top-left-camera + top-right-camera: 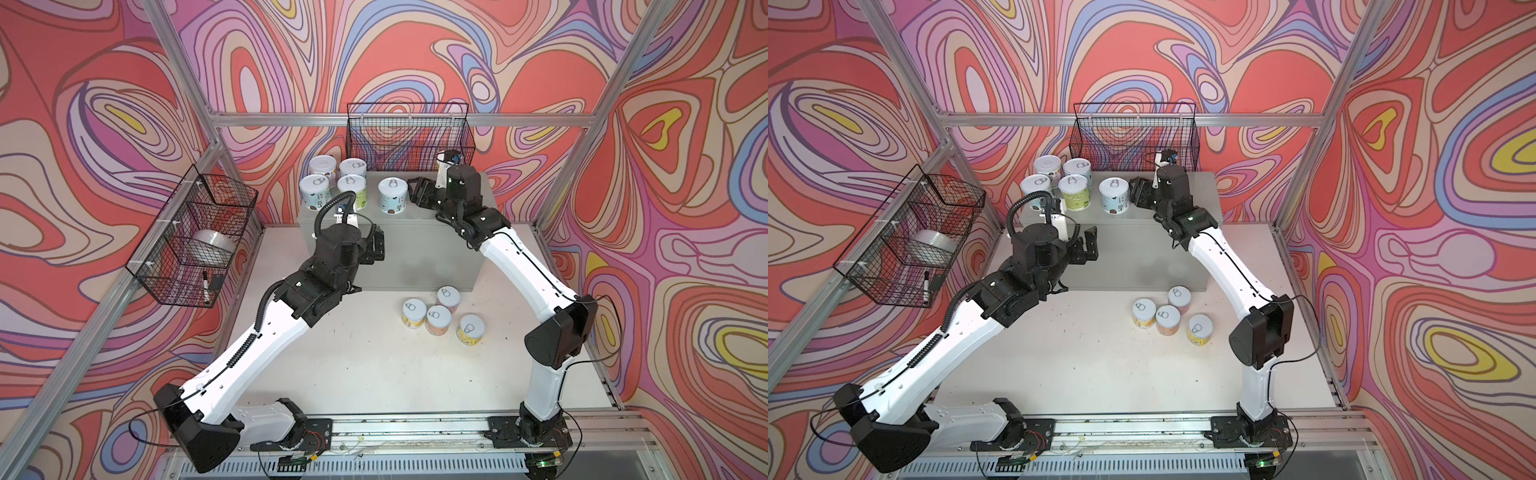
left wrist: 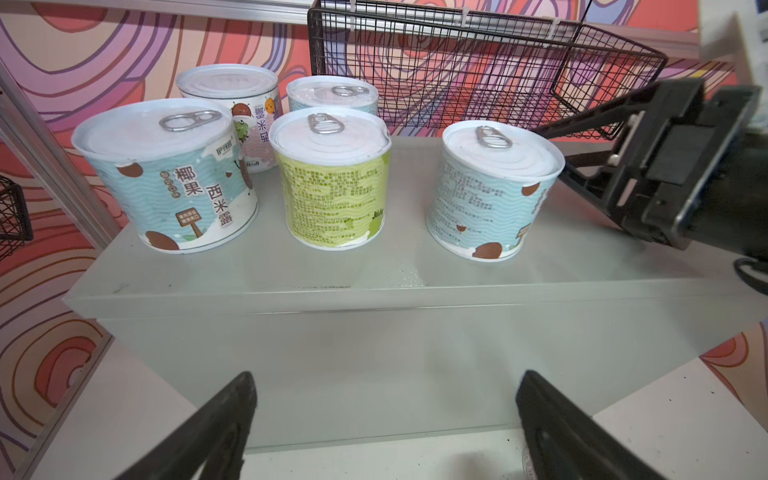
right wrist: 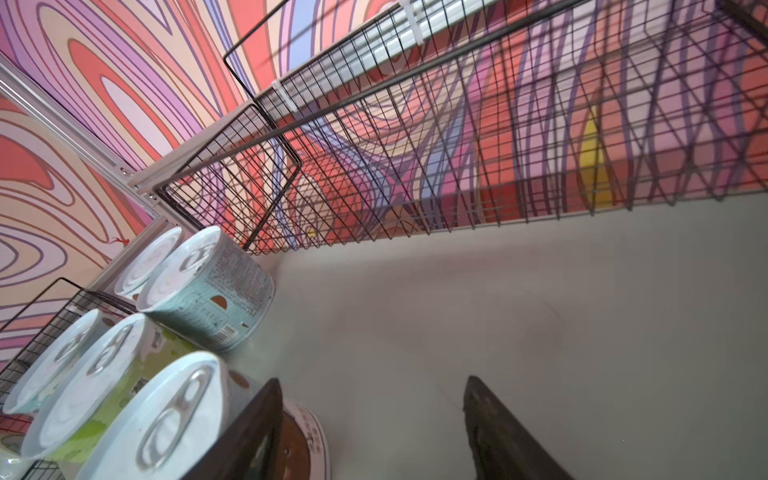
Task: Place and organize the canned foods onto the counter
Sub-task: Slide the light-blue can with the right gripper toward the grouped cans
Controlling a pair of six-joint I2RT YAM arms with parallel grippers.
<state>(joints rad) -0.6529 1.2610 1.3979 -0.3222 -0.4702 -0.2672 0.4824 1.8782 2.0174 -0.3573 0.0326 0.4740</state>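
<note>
1. On top of the light-grey rectangular metal desk point(image 1: 415, 253): five short cylindrical cans with silvery-white lids, all upright.
2. At the grey desk's back left corner in both top views, four of these packed in a square: pink-and-white labelled can point(image 1: 322, 165) and pale-blue labelled rear can point(image 1: 353, 167) behind, blue coconut-print can point(image 1: 314, 192) and green labelled can point(image 1: 351, 188) in front. Very close together; cannot tell whether touching.
3. Nearer the middle of the grey desk's top, apart from the four: lone blue labelled can point(image 1: 392, 196).
4. Just beside that lone can, low over the grey desk's top: right claw point(image 1: 419, 191), fingers parted, bare grey top and the can's lower edge between them in the right wrist view point(image 3: 372, 386). Released, grasping nothing. One finger next to the can's side; contact impossible to tell.
5. Before the grey desk's front face, about level with its top edge: left claw point(image 2: 386, 386), spread wide, released, empty.
6. On the white flat lower desk point(image 1: 353, 353), before the grey desk's front right corner: four more upright cans in a loose cluster. Pink labelled can point(image 1: 448, 298) nearest the grey desk, then yellow labelled can point(image 1: 414, 311), orange labelled can point(image 1: 438, 319) and second yellow can point(image 1: 471, 329) farthest out.
7. Behind the grey desk, hung on the patterned wall just above its back edge: black wire basket point(image 1: 407, 133).
8. Left of the grey desk, on the side rail: second black wire basket point(image 1: 195, 232) holding a white round thing and a black marker.
</note>
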